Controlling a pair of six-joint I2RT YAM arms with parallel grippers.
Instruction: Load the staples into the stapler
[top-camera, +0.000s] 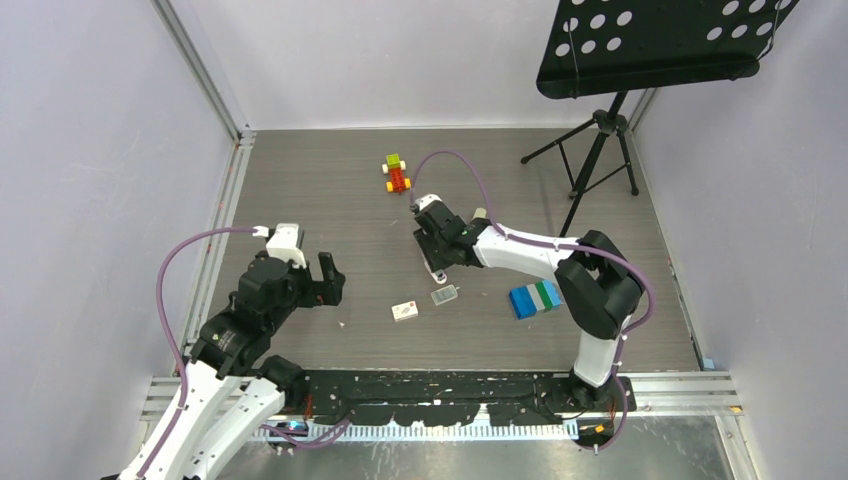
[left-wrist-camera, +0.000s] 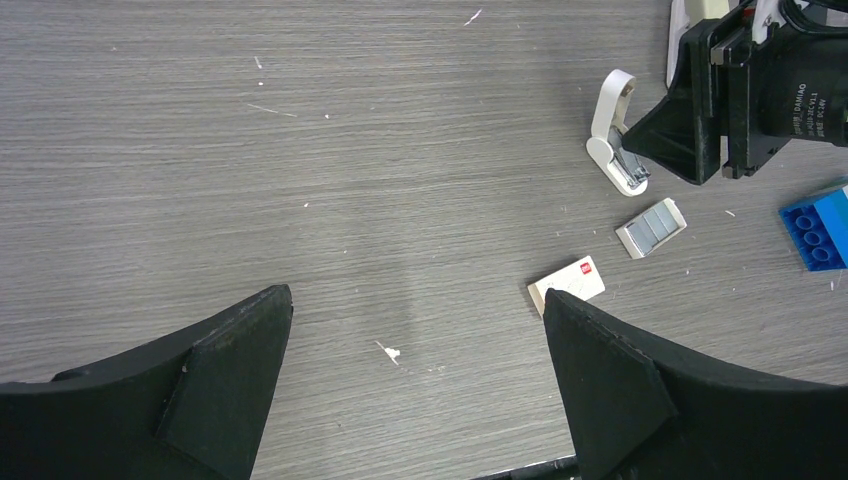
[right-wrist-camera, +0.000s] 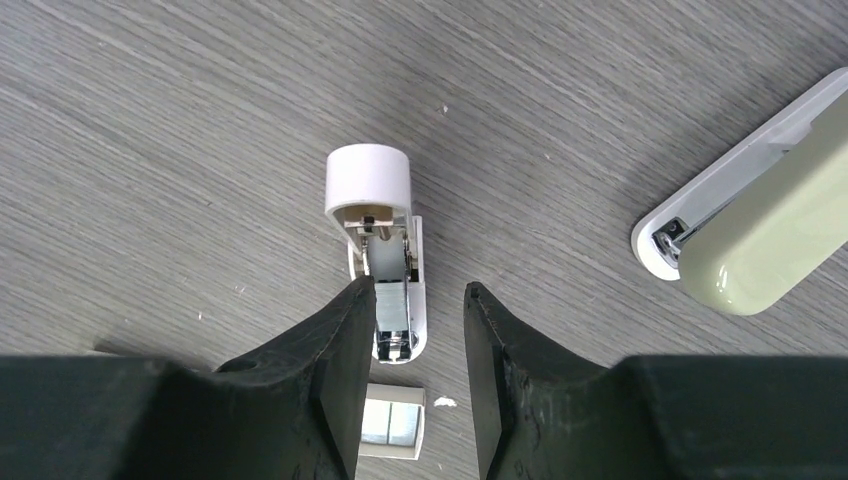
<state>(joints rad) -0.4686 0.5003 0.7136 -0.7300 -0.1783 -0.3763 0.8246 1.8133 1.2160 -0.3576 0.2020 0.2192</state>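
The stapler, with a grey-beige top and white base, lies on the table to the right of my right gripper. Only its end shows in the left wrist view. The silvery staples sit in a small open tray. Their white carton with a red mark lies beside it. My right gripper is open and empty, low over a stubby white object. My left gripper is open and empty, left of the carton.
The stubby white object has its cap swung up and a metal channel exposed. A blue-green-white block of toy bricks lies at right, a toy brick car further back, and a music stand at the back right. Walls enclose the table.
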